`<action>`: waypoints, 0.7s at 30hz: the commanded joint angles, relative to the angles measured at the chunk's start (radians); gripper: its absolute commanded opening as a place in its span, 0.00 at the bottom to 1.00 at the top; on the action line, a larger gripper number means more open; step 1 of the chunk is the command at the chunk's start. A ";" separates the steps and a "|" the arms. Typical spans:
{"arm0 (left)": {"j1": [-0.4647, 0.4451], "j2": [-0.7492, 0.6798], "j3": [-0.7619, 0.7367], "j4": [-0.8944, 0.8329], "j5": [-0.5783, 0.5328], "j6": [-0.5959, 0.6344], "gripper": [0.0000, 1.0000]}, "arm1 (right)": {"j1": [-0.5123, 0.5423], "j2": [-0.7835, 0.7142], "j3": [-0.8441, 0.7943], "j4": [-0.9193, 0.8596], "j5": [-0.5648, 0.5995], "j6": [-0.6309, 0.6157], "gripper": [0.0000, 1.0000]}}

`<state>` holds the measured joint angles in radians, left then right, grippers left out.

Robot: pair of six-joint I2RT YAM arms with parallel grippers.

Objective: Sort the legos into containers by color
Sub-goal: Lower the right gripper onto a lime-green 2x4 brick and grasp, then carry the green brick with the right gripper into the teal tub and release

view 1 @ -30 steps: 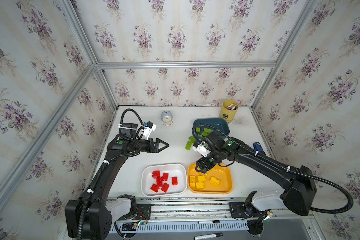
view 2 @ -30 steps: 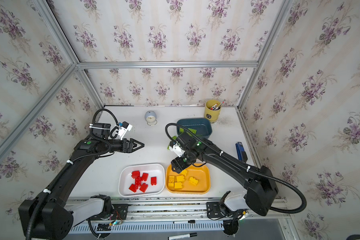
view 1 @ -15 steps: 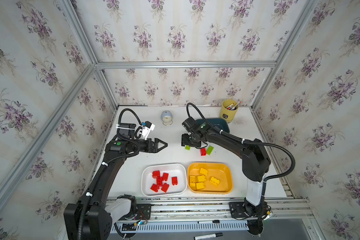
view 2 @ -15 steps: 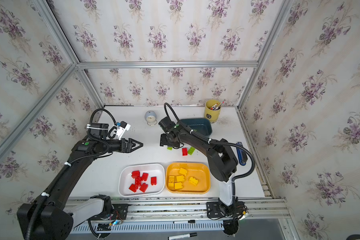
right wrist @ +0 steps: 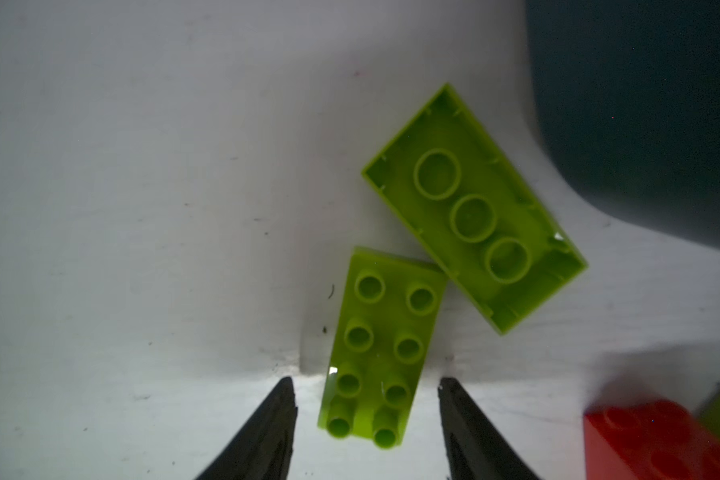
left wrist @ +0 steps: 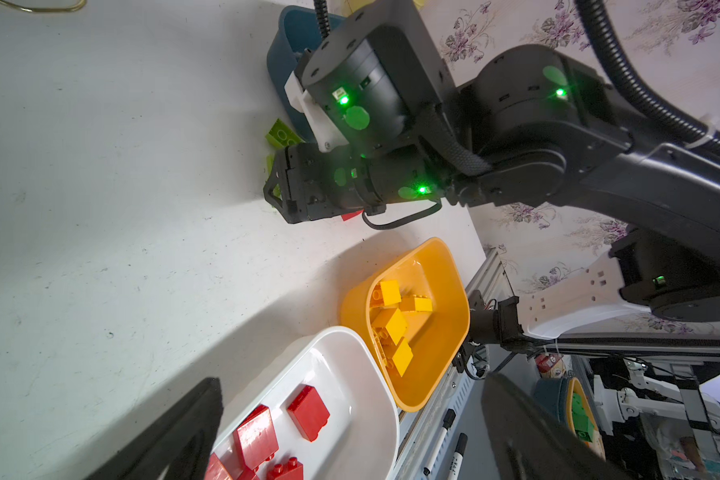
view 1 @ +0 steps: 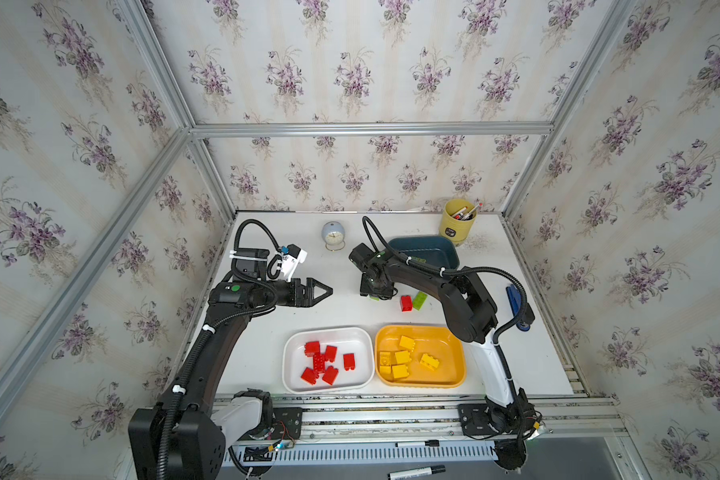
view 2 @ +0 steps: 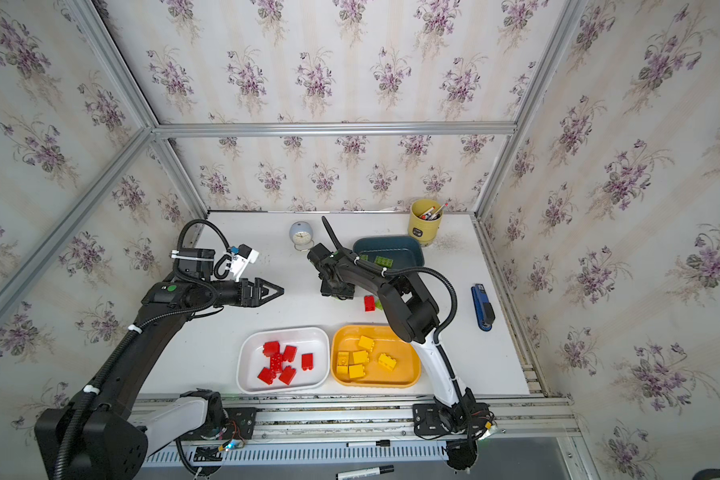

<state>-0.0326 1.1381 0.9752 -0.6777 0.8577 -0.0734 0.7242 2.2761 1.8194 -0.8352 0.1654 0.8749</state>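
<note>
Left claw (view 1: 324,291), centre-left in both top views: fingers spread wide, nothing between them, hovering over the bare white tabletop (view 1: 262,332). Lower centre: shallow white plastic tray (view 1: 287,362) holding a cluster of red studded bricks (view 1: 320,362). Centre: right claw (view 1: 376,293) pointing down at the table. In the wrist view its black fingertips (right wrist: 283,399) stand apart on either side of a lime green studded brick (right wrist: 377,353) lying studs up. A strip of table shows on each side, so the brick is straddled, not pinched. One corner of that brick appears to touch a second lime green brick (right wrist: 474,208) lying hollow side up. Just right of the claw, a single loose red brick (view 1: 406,302) and a third lime green brick (view 1: 419,300) sit side by side, touching. Lower centre-right: shallow orange-yellow plastic tray (view 1: 462,360), just beside the white one, holding yellow studded bricks (view 1: 402,357). Upper right of centre: dark teal plastic tray (view 1: 449,254) holding green bricks (view 2: 385,260), partly hidden by the right arm. Far right: blue stapler (view 1: 516,303).
</note>
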 commanded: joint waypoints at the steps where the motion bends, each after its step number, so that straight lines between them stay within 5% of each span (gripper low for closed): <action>1: 0.004 -0.005 -0.002 -0.010 0.004 0.026 0.99 | 0.001 0.027 0.040 -0.043 0.037 -0.005 0.49; 10: 0.008 -0.005 -0.003 -0.017 0.009 0.035 0.99 | 0.001 -0.019 0.038 -0.046 0.023 -0.072 0.24; 21: 0.006 0.011 0.024 0.013 0.061 -0.021 0.99 | -0.078 -0.428 -0.227 -0.002 -0.006 -0.445 0.21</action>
<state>-0.0246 1.1481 0.9916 -0.6888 0.8818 -0.0719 0.6754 1.8885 1.6302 -0.8291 0.1589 0.5793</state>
